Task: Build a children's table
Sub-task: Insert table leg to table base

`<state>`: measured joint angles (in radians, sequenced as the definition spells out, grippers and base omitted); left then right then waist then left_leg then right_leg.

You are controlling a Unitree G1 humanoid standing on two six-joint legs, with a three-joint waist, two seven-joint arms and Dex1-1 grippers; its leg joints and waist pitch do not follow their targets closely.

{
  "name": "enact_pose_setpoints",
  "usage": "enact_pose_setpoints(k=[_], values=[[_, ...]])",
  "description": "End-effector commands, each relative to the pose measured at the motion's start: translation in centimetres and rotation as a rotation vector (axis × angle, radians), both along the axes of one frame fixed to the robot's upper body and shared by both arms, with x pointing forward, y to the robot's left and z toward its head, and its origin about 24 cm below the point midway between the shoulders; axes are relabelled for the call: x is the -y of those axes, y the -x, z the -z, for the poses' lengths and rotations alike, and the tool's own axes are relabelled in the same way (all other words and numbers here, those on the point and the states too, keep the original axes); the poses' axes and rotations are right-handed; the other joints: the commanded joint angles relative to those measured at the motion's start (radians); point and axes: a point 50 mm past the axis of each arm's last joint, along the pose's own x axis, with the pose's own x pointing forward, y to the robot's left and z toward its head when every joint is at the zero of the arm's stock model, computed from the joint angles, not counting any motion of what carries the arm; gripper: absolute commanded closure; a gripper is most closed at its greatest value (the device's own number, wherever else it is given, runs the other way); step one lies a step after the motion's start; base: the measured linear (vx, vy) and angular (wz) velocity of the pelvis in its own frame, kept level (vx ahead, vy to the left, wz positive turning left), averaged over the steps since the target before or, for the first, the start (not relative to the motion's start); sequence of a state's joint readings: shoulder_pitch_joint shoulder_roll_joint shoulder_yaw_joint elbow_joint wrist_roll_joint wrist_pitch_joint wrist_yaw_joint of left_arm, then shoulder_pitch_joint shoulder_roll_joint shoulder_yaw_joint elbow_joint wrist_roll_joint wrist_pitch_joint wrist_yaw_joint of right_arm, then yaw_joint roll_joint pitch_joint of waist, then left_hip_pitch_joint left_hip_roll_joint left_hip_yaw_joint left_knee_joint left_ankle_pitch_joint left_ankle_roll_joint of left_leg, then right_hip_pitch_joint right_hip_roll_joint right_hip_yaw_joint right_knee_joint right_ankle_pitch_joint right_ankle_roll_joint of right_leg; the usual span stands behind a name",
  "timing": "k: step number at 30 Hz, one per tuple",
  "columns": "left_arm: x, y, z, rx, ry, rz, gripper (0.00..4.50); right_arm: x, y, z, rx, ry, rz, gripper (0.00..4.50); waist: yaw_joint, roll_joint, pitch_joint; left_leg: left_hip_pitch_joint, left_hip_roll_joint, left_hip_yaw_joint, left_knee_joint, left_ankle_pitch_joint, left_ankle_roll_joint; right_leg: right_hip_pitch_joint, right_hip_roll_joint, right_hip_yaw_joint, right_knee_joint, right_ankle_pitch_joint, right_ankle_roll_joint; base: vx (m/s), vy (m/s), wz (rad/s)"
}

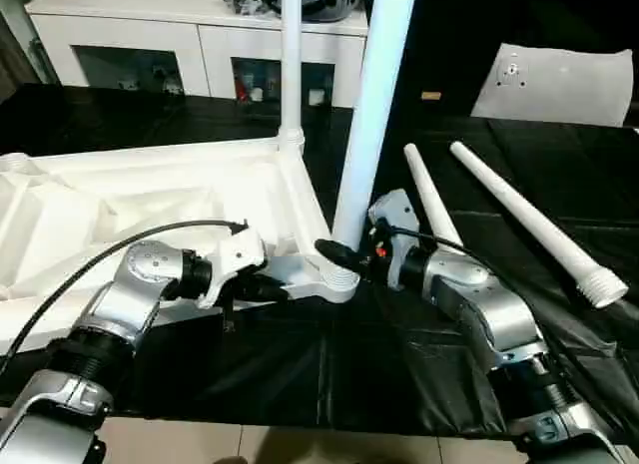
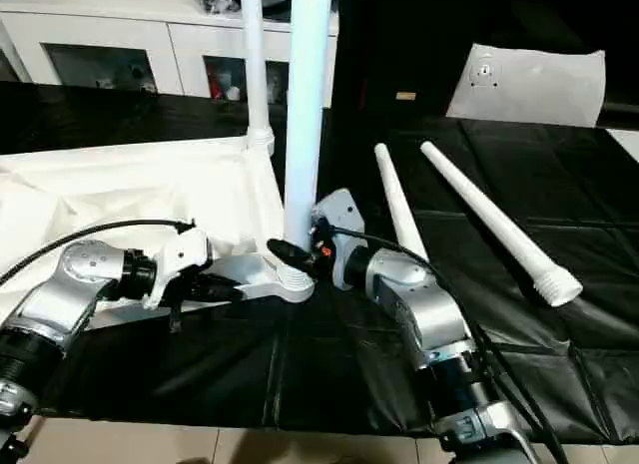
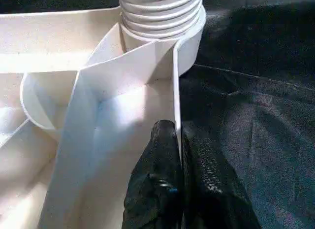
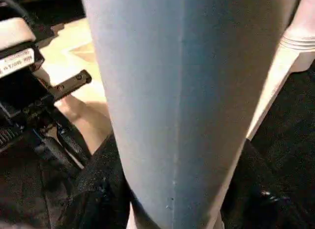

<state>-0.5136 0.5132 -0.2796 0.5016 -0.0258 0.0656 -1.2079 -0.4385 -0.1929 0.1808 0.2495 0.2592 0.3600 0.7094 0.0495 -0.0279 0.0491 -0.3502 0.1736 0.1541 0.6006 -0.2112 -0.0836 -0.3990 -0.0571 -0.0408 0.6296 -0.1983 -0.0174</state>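
Note:
The white tabletop [image 1: 150, 200] lies upside down on the left of the black cloth, ribs facing up. One white leg [image 1: 290, 65] stands upright in its far corner socket. A second leg [image 1: 371, 115] stands upright in the near corner socket [image 1: 334, 279]; its threaded base [image 3: 162, 12] sits in the socket. My right gripper [image 1: 344, 252] is shut on this leg just above the socket, with a black finger on each side of the tube [image 4: 172, 115]. My left gripper [image 3: 179, 155] is shut on the tabletop's thin rim wall beside that socket. Two loose legs [image 1: 431, 200] [image 1: 529, 225] lie to the right.
A white cabinet with glass doors [image 1: 200, 45] stands behind the table. A flat white sheet with a small hole [image 1: 559, 80] lies at the back right. The black cloth [image 1: 300, 374] ends at the table's front edge, with pale floor below it.

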Motion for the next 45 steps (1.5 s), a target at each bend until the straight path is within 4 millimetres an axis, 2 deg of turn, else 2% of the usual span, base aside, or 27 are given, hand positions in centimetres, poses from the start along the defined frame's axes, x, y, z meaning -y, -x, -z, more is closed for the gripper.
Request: enact_pose_setpoints(k=[1,4,5,6,7,8,10,11,12,15,16,18,21,23,25,28,29,30,32,34,35,38,39,41,42,44,45], values=[[0.7,-0.4,-1.4,0.043,0.054,0.034,4.50,1.2,0.0,1.9,-0.109,-0.012,0.074,2.59,0.003,0.010,-0.051,0.000,0.049,-0.008,-0.082,-0.191,-0.007,0.049,-0.083,0.051,-0.084,-0.241,-0.195,0.000,0.000,0.00],[0.6,-0.4,-1.4,0.044,0.058,0.022,4.50,1.8,0.0,2.0,-0.123,-0.055,0.107,2.59,0.005,0.013,-0.052,0.004,0.049,-0.007,-0.081,-0.206,-0.007,0.045,-0.084,0.052,-0.089,-0.267,-0.193,0.000,0.000,0.00],[0.6,-0.5,-1.4,0.044,0.068,0.013,4.50,2.1,0.1,2.1,-0.129,-0.080,0.122,2.60,0.005,0.012,-0.052,-0.001,0.050,-0.009,-0.083,-0.191,-0.007,0.049,-0.082,0.051,-0.085,-0.248,-0.195,0.000,0.000,0.00],[0.6,-0.5,-1.4,0.044,0.074,0.007,4.50,2.2,0.2,2.2,-0.133,-0.097,0.131,2.60,0.008,0.021,-0.053,0.001,0.049,-0.009,-0.082,-0.185,-0.007,0.048,-0.083,0.052,-0.085,-0.231,-0.197,0.000,0.000,0.00],[0.6,-0.6,-1.5,0.048,0.083,-0.005,4.50,2.7,0.6,2.7,-0.141,-0.139,0.161,2.61,0.010,0.018,-0.056,0.000,0.050,-0.006,-0.080,-0.166,-0.003,0.051,-0.082,0.052,-0.082,-0.172,-0.208,0.000,0.000,0.00],[0.6,-0.6,-1.5,0.052,0.084,-0.009,4.50,2.9,0.8,2.8,-0.141,-0.147,0.167,2.61,0.012,0.023,-0.056,0.000,0.050,-0.007,-0.079,-0.162,-0.003,0.050,-0.084,0.052,-0.079,-0.158,-0.213,0.000,0.000,0.00],[0.6,-0.7,-1.5,0.057,0.090,-0.020,4.50,3.1,1.2,3.3,-0.143,-0.158,0.180,2.61,0.013,0.019,-0.058,-0.002,0.048,-0.006,-0.079,-0.149,0.003,0.054,-0.082,0.050,-0.078,-0.127,-0.220,0.000,0.000,0.00],[0.6,-0.8,-1.6,0.061,0.094,-0.028,4.50,3.3,1.6,3.8,-0.146,-0.163,0.188,2.61,0.015,0.031,-0.057,-0.001,0.047,-0.007,-0.080,-0.155,0.003,0.053,-0.082,0.048,-0.079,-0.139,-0.223,0.000,0.000,0.00],[0.6,-0.8,-1.6,0.065,0.095,-0.034,4.50,3.4,1.9,4.1,-0.146,-0.163,0.193,2.61,0.013,0.027,-0.055,0.000,0.049,-0.005,-0.081,-0.167,0.003,0.051,-0.082,0.049,-0.083,-0.153,-0.221,0.000,0.000,0.00],[0.6,-0.9,-1.7,0.069,0.095,-0.041,4.50,3.5,2.3,4.6,-0.138,-0.158,0.204,2.61,0.016,0.027,-0.054,-0.001,0.048,-0.007,-0.082,-0.177,0.004,0.053,-0.082,0.049,-0.085,-0.179,-0.216,0.000,0.000,0.00],[0.6,-1.0,-1.7,0.072,0.091,-0.043,4.50,3.5,2.7,4.8,-0.132,-0.151,0.208,2.61,0.017,0.035,-0.054,-0.001,0.049,-0.007,-0.083,-0.187,0.001,0.051,-0.082,0.049,-0.087,-0.193,-0.213,0.000,0.000,0.00],[0.5,-1.1,-1.7,0.073,0.089,-0.045,4.50,3.6,2.8,5.0,-0.121,-0.137,0.208,2.61,0.017,0.033,-0.053,0.000,0.049,-0.008,-0.084,-0.195,0.000,0.052,-0.082,0.049,-0.087,-0.198,-0.211,0.000,0.000,0.00],[0.4,-1.1,-1.8,0.078,0.069,-0.039,4.50,3.3,3.5,5.0,-0.040,-0.007,0.147,2.61,0.017,0.031,-0.052,-0.002,0.048,-0.007,-0.084,-0.185,0.002,0.052,-0.080,0.049,-0.087,-0.187,-0.208,0.000,0.000,0.00],[0.4,-1.1,-1.7,0.082,0.054,-0.030,4.50,3.0,3.5,4.8,-0.017,0.033,0.116,2.61,0.016,0.033,-0.050,-0.002,0.047,-0.007,-0.086,-0.190,0.002,0.051,-0.080,0.049,-0.089,-0.215,-0.198,0.000,0.000,0.00],[0.5,-1.0,-1.7,0.083,0.043,-0.021,4.50,2.5,3.5,4.7,0.008,0.095,0.057,2.61,0.016,0.025,-0.049,-0.002,0.048,-0.008,-0.086,-0.194,0.006,0.051,-0.082,0.050,-0.091,-0.248,-0.190,0.000,0.000,0.00],[0.6,-1.0,-1.7,0.088,0.036,-0.011,4.50,2.0,3.3,4.5,0.018,0.112,0.017,2.61,0.015,0.025,-0.048,-0.002,0.049,-0.008,-0.086,-0.200,0.011,0.049,-0.083,0.051,-0.093,-0.271,-0.182,0.000,0.000,0.00],[0.6,-0.8,-1.7,0.091,0.024,0.006,4.50,1.4,2.9,4.2,0.025,0.114,-0.014,2.61,0.014,0.019,-0.047,-0.005,0.049,-0.008,-0.086,-0.193,0.015,0.049,-0.084,0.051,-0.092,-0.277,-0.178,0.000,0.000,0.00],[0.7,-0.8,-1.7,0.092,0.021,0.011,4.50,1.3,2.9,4.1,0.028,0.114,-0.022,2.61,0.014,0.019,-0.047,-0.005,0.049,-0.008,-0.086,-0.193,0.015,0.049,-0.084,0.051,-0.092,-0.277,-0.178,0.000,0.000,0.00],[0.7,-0.7,-1.7,0.093,0.011,0.026,4.50,1.0,2.6,3.9,0.037,0.118,-0.052,2.61,0.009,0.015,-0.040,-0.005,0.049,-0.008,-0.088,-0.209,0.018,0.044,-0.083,0.052,-0.097,-0.311,-0.173,0.000,0.000,0.00],[0.7,-0.6,-1.8,0.095,0.003,0.046,4.50,0.6,2.4,3.7,0.044,0.125,-0.094,2.61,0.007,0.017,-0.039,-0.003,0.050,-0.009,-0.089,-0.218,0.016,0.042,-0.083,0.052,-0.097,-0.330,-0.168,0.000,0.000,0.00],[0.7,-0.5,-1.8,0.095,-0.005,0.062,4.50,0.4,2.4,3.6,0.046,0.130,-0.123,2.61,0.005,0.016,-0.034,-0.004,0.051,-0.009,-0.091,-0.224,0.017,0.039,-0.083,0.053,-0.099,-0.336,-0.168,0.000,0.000,0.00],[0.8,-0.3,-2.0,0.085,-0.016,0.118,4.50,-0.2,2.4,3.5,0.034,0.137,-0.203,2.61,0.000,0.016,-0.030,-0.004,0.051,-0.009,-0.093,-0.228,0.017,0.038,-0.082,0.054,-0.098,-0.317,-0.174,0.000,0.000,0.00],[0.8,-0.3,-2.0,0.085,-0.017,0.121,4.50,-0.2,2.4,3.5,0.033,0.137,-0.208,2.61,-0.002,0.014,-0.025,-0.003,0.051,-0.009,-0.094,-0.235,0.020,0.037,-0.081,0.055,-0.098,-0.317,-0.175,0.000,0.000,0.00],[0.9,-0.3,-2.1,0.083,-0.019,0.132,4.50,-0.3,2.4,3.5,0.029,0.137,-0.226,2.61,-0.002,0.013,-0.027,-0.001,0.053,-0.008,-0.094,-0.212,0.020,0.039,-0.082,0.055,-0.095,-0.273,-0.187,0.000,0.000,0.00],[1.0,-0.4,-2.2,0.081,-0.026,0.148,4.50,-0.5,2.6,3.6,0.022,0.140,-0.260,2.61,-0.007,0.000,-0.014,-0.007,0.052,-0.006,-0.096,-0.209,0.029,0.036,-0.080,0.054,-0.098,-0.261,-0.190,0.000,0.000,0.00],[1.2,-0.5,-2.3,0.080,-0.038,0.170,4.50,-0.9,2.9,3.7,0.011,0.151,-0.328,2.61,-0.008,0.007,-0.017,-0.001,0.052,-0.007,-0.095,-0.214,0.033,0.037,-0.081,0.055,-0.095,-0.269,-0.193,0.000,0.000,0.00],[1.3,-0.5,-2.3,0.079,-0.037,0.172,4.50,-0.9,3.0,3.7,0.008,0.153,-0.345,2.61,-0.009,0.004,-0.013,-0.001,0.054,-0.006,-0.096,-0.206,0.037,0.035,-0.081,0.055,-0.097,-0.256,-0.199,0.000,0.000,0.00]])
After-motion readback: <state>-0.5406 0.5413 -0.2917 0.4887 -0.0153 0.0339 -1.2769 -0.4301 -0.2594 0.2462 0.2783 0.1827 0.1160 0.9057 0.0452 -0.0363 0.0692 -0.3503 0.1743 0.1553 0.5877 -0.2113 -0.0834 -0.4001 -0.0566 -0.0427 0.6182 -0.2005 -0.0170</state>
